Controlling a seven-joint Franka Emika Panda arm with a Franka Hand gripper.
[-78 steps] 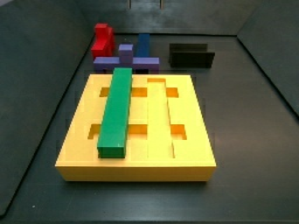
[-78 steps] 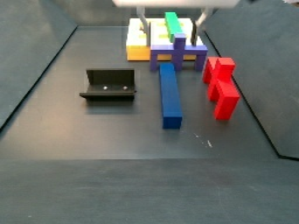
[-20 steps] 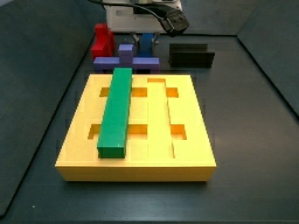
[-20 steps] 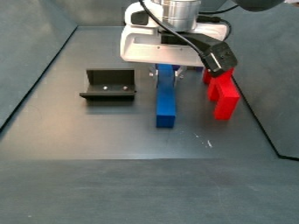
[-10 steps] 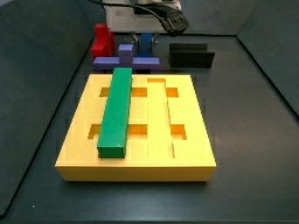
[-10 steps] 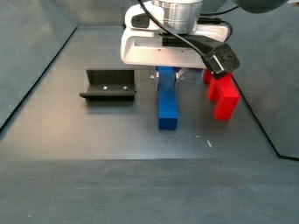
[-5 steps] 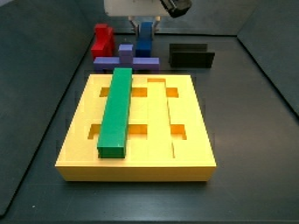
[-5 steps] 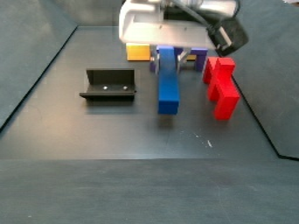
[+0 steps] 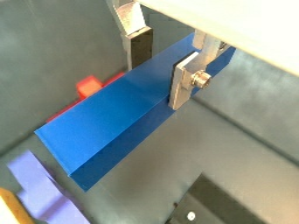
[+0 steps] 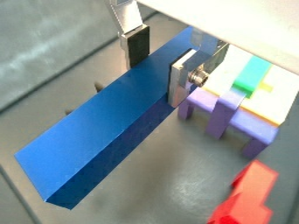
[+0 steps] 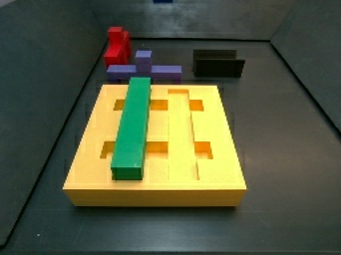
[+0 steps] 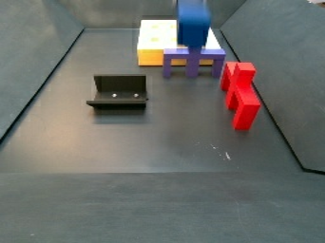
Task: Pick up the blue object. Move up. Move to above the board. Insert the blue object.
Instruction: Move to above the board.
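High above the floor, the gripper [image 9: 163,54] clamps the blue bar [image 9: 128,109] near its middle (fingers flank it in both wrist views). That centred hold could still let it tilt and jam at the yellow board [image 11: 213,169].

You get even, diffuse light from overhead in every view, with no hard shadows. In both side views the dark grey floor [image 12: 152,142] shows a soft sheen, and the large flat yellow board [image 11: 213,164] is bright and, in one of them, blown out. In both wrist views the two-finger gripper [image 9: 163,54], near the lens, is sharp, and the long dark blue bar [image 10: 111,144] clamped between its silver fingers [image 10: 179,77] reads clearly. All frames are low-resolution and slightly grainy.
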